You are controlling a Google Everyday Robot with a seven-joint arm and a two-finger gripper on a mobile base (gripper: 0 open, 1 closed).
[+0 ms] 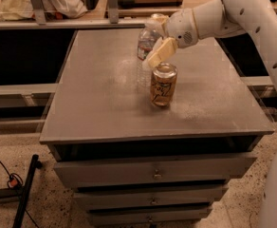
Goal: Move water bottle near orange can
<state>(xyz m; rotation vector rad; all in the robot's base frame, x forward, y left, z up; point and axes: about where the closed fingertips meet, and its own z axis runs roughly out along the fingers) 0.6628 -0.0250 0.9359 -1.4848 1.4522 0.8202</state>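
The water bottle [143,56] is clear with a pale label and a red band. It stands upright on the grey table [100,94], just left of and slightly behind the orange can [163,84], almost touching it. The orange can is upright near the table's middle. My gripper [153,38] reaches in from the right at the bottle's upper part, above the can. Its cream fingers [160,51] are spread on either side of the bottle's neck, and the gripper looks open. The bottle's cap is partly hidden by the fingers.
The table is the top of a drawer cabinet [152,175]. A shelf with bags and a box [58,1] runs behind it. My white arm [252,13] crosses the right back corner. A black stand and cable [22,184] lie on the floor at left.
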